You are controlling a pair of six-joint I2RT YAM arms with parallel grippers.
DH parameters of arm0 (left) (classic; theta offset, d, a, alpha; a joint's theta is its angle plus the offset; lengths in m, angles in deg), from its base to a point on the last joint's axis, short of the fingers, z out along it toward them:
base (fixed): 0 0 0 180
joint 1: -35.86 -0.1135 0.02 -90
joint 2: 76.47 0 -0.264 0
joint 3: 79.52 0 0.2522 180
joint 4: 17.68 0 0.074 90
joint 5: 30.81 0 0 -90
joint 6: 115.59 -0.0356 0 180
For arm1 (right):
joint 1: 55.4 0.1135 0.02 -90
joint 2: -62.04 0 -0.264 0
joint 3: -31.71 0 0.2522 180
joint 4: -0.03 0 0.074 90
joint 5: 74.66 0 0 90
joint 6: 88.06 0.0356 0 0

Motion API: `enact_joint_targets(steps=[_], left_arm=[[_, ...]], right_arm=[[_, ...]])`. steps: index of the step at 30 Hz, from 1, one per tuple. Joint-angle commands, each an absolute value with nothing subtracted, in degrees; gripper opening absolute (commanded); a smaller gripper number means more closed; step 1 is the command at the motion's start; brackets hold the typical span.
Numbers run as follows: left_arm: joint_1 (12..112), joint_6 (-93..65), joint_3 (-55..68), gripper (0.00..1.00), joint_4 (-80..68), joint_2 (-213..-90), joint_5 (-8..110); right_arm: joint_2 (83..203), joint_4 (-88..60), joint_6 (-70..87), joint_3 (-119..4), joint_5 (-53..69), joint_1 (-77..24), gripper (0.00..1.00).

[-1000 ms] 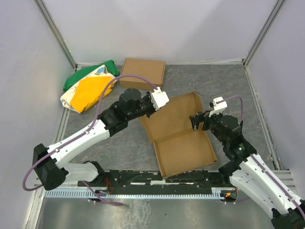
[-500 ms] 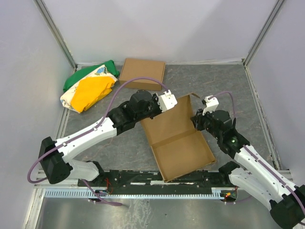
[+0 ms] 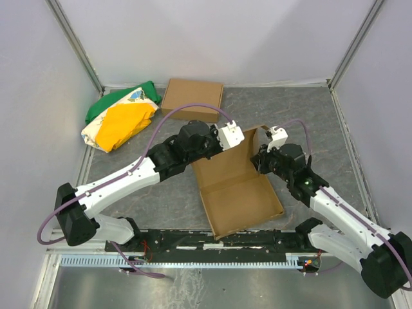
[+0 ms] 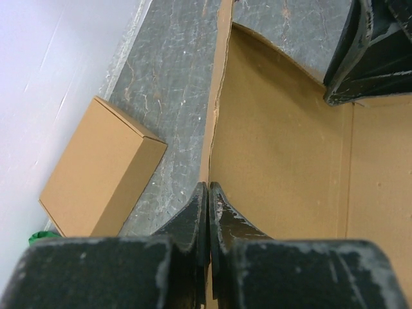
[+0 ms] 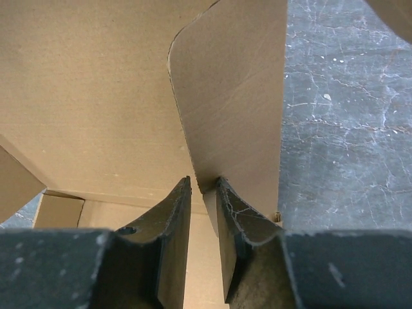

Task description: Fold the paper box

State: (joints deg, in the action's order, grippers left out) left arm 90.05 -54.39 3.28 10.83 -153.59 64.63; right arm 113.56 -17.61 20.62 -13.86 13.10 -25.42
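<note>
The paper box (image 3: pixel 243 205) lies open in the middle, its lid (image 3: pixel 222 164) tilted up from the base. My left gripper (image 3: pixel 245 138) is shut on the lid's back edge (image 4: pixel 215 109); its fingers (image 4: pixel 193 209) press together on the thin cardboard. My right gripper (image 3: pixel 260 160) is at the lid's right side. There a rounded side flap (image 5: pixel 238 96) runs down between its narrowly parted fingers. The flap touches the right finger (image 5: pixel 235 215), and a small gap shows toward the left finger. In the left wrist view the right gripper's black body (image 4: pixel 373 51) is over the box's inside.
A ready-made cardboard box (image 3: pixel 192 98) (image 4: pixel 96 174) lies at the back of the grey table. A green, yellow and white bag (image 3: pixel 119 119) lies at the back left. White walls stand close on three sides. The arm bases and a rail (image 3: pixel 212 241) run along the near edge.
My right gripper moved left onto the lid's side flap and its jaws narrowed from wide open. My left arm moved the lid edge only a little, and the box shifted slightly.
</note>
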Motion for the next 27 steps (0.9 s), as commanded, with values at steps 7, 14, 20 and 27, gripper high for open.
enact_joint_targets(steps=[7,14,20,27], left_arm=[[90.8,-53.7,2.5,0.03,4.9,-150.5,58.3],[90.8,-54.7,2.1,0.03,4.9,-150.2,59.6],[90.9,-56.7,2.4,0.03,4.9,-149.5,61.1],[91.0,-62.4,3.0,0.03,4.1,-149.8,65.5]], right_arm=[[118.8,-9.7,20.0,-17.0,10.3,-24.7,0.52],[114.5,-15.0,18.5,-19.2,11.9,-24.7,0.57],[103.5,-26.4,18.5,-21.8,12.2,-24.7,1.00],[89.4,-38.5,24.0,-19.4,17.4,-24.7,0.99]])
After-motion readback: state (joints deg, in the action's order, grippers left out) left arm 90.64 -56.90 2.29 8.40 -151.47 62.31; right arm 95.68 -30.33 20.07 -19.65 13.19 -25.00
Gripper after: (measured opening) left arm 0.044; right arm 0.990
